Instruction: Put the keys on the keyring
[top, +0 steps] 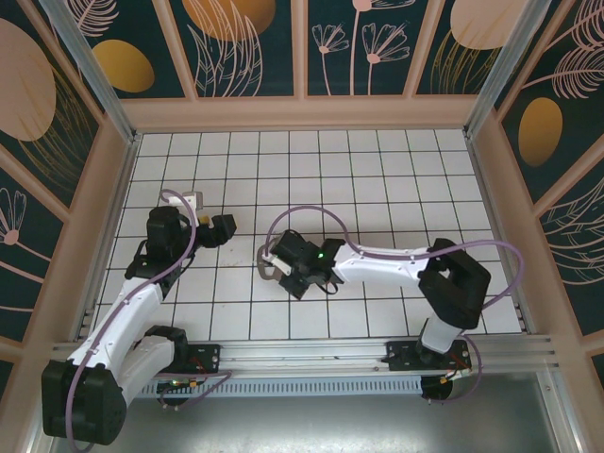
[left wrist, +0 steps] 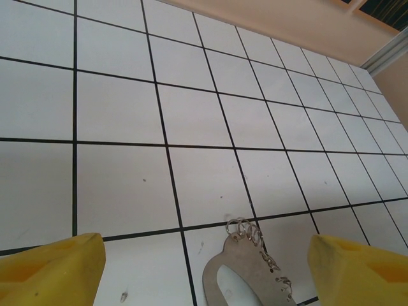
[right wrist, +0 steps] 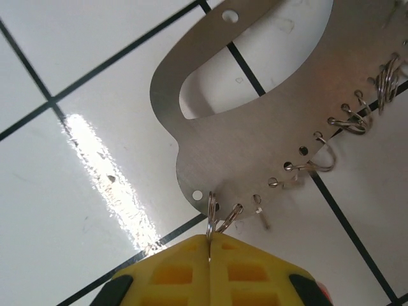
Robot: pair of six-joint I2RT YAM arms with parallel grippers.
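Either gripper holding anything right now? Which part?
Right gripper is shut on a small wire ring looped through the metal plate edge, pinched at its free end. Left gripper is open, holding nothing.

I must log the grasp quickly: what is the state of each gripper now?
Left gripper: open, holding nothing.
Right gripper: shut on a small ring at the metal plate's edge.

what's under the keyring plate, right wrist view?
White tiled table, visible through the keyring plate's oblong cutout and around its edges. Anything beneath the solid metal is covered, so I can't tell.
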